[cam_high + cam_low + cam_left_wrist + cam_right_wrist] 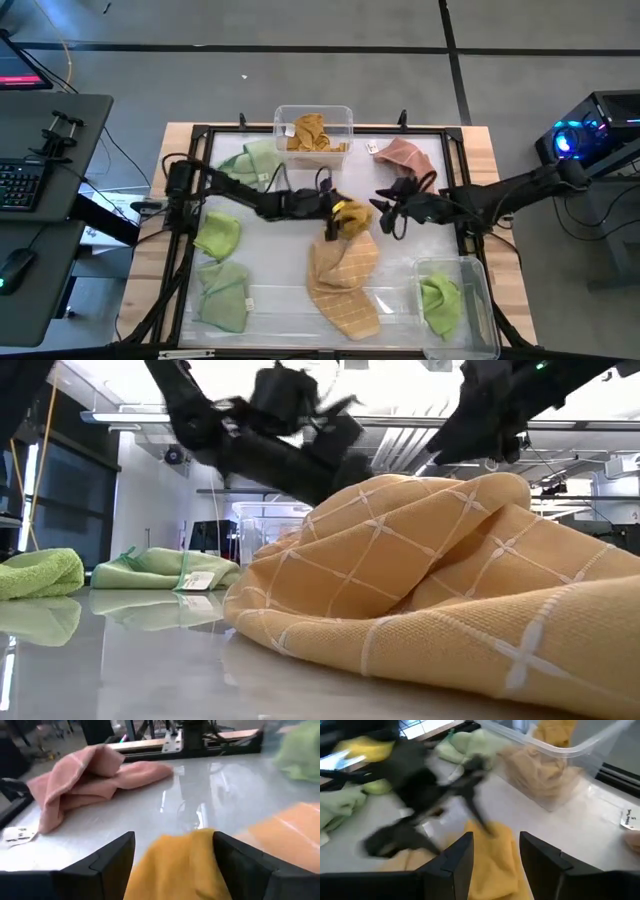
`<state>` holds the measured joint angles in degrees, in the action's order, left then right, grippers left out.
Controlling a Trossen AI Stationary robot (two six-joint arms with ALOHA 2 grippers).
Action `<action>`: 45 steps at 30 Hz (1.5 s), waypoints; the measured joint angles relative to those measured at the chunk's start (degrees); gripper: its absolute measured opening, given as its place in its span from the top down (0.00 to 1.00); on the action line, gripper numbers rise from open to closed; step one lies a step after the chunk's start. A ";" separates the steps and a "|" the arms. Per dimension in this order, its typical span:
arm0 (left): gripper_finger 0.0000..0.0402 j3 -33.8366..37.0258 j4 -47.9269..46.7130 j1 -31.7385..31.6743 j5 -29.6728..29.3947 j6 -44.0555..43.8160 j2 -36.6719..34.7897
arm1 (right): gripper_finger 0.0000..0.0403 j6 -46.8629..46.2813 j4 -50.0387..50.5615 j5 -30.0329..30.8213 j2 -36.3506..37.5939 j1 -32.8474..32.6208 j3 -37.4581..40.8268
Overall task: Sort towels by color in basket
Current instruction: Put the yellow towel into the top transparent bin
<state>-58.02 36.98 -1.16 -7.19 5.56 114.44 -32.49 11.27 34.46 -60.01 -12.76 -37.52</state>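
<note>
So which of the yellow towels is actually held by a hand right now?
None right now; the bright yellow towel mid-table is not gripped by either hand. The other yellow ones lie loose on the table or in the far bin.

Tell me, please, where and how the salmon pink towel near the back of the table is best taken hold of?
Probably at the raised fold on top of the salmon pink towel, coming straight down from above. It lies crumpled with a hump, clear of the other towels, and the right gripper is nearest. Its flat edges hug the table, so they offer less to pinch.

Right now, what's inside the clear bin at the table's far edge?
Clear bin: crumpled mustard towels, apparently more than one; the exact count is hidden by bunching. No green or pink visible.
</note>
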 joint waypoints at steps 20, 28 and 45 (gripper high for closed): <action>0.74 -10.42 -37.28 -3.16 3.32 6.17 6.10 | 0.62 -9.27 -1.65 4.44 -11.43 -18.12 0.09; 0.96 -9.42 -49.34 -0.28 -3.88 6.29 -3.33 | 0.62 -12.52 -1.76 4.82 -15.66 -22.48 0.09; 1.00 -9.97 -37.33 -16.48 -16.77 32.03 -31.09 | 0.62 -10.56 -0.66 13.03 -16.13 -22.50 0.09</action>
<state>-67.99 -0.34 -17.65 -23.96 37.60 83.35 -43.05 10.61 47.48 -76.14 -35.27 -37.43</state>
